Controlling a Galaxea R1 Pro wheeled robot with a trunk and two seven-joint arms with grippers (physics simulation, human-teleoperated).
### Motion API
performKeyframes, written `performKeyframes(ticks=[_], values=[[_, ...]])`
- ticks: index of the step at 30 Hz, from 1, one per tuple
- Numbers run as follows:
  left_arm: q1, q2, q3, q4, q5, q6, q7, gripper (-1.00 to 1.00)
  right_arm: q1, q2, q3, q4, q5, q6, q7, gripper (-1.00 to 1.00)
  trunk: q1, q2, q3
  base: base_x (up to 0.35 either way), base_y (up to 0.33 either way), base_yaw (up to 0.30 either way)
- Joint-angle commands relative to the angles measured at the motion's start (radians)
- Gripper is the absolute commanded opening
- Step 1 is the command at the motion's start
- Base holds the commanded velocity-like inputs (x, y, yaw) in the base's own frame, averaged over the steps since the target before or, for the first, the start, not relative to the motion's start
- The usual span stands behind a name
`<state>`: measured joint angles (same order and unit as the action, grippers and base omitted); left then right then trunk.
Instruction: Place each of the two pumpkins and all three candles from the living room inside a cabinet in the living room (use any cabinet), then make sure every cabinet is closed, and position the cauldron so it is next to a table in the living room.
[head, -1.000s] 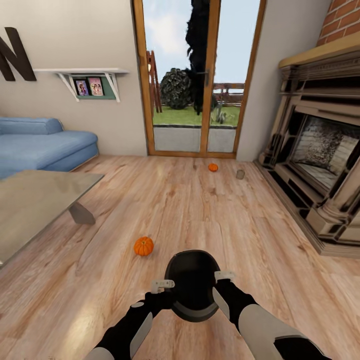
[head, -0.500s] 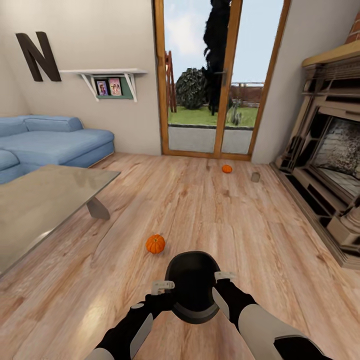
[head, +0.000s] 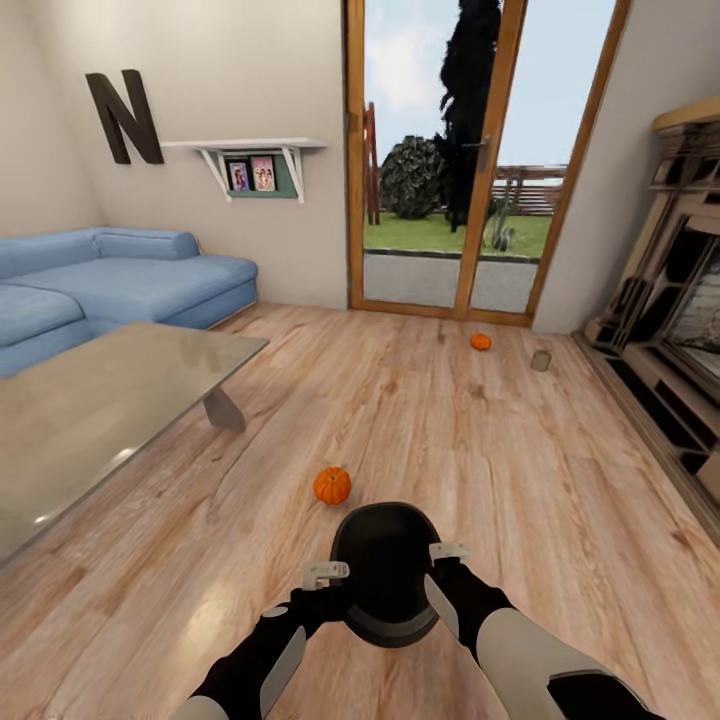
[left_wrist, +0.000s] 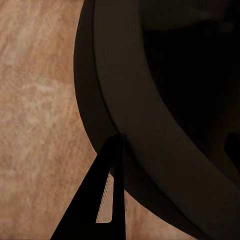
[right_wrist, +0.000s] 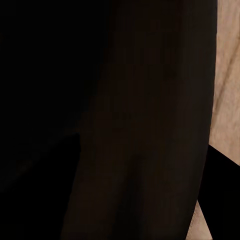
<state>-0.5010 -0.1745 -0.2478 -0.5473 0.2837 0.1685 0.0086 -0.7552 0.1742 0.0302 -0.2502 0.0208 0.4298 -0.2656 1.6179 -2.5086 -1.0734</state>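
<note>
While the cauldron (head: 385, 570) hangs over the wooden floor (head: 520, 470), the left tool (head: 325, 573) and the right tool (head: 449, 551) each grip its rim, one on each side. One pumpkin (head: 332, 485) lies just beyond it, near the glass desk (head: 90, 410). A second pumpkin (head: 481, 341) and a candle (head: 541, 360) lie near the glass door (head: 470, 200).

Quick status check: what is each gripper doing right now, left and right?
Left gripper: closed on the cauldron, gripping its rim.
Right gripper: closed on the opposite side of the cauldron's rim.
</note>
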Motion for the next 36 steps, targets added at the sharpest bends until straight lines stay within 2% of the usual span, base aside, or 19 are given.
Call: performKeyframes(ticks=[1, 36], values=[[-0.001, 0.000, 0.012, 0.001, -0.006, 0.005, 0.016, -1.00, 0.000, 0.000, -0.003, -0.035, -0.016, -0.018, 0.019, -1.00, 0.000, 0.000, -0.001, 0.000, 0.000, 0.183], [-0.001, 0.000, 0.012, 0.001, -0.006, 0.005, 0.016, -1.00, 0.000, 0.000, -0.003, -0.035, -0.016, -0.019, 0.019, -1.00, 0.000, 0.000, -0.001, 0.000, 0.000, 0.185]])
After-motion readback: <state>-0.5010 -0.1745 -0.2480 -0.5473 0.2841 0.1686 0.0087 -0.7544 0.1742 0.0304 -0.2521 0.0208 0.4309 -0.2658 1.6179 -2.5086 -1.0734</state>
